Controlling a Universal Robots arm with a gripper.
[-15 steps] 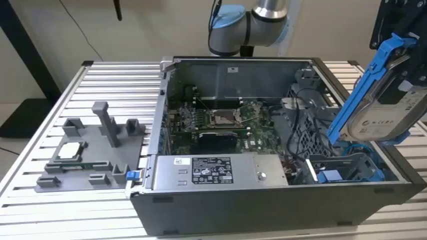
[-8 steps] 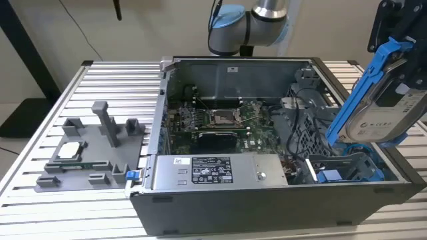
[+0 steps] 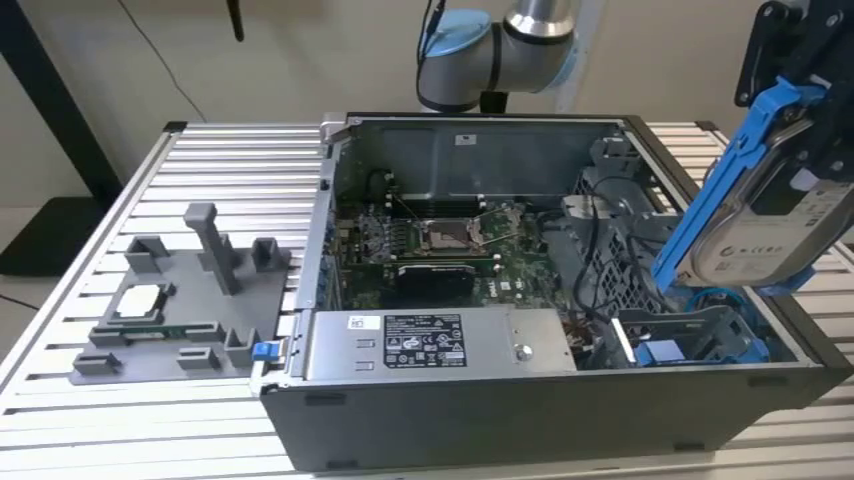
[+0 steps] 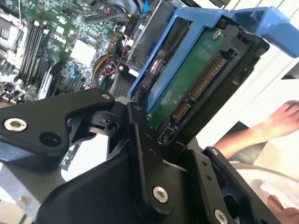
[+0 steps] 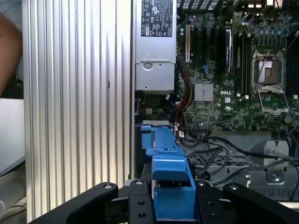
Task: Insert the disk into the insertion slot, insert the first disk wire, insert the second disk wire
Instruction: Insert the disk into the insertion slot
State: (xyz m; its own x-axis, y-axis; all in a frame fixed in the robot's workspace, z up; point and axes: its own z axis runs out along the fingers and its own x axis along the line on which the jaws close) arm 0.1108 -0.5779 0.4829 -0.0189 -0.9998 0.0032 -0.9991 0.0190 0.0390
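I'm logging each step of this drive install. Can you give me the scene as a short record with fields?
gripper: shut on the disk, by its blue carrier
disk: held in the air, tilted, at the exterior view's right
slot: below the disk; disk not in it
case: open, on the table
person: a hand beyond the disk in the second wrist view
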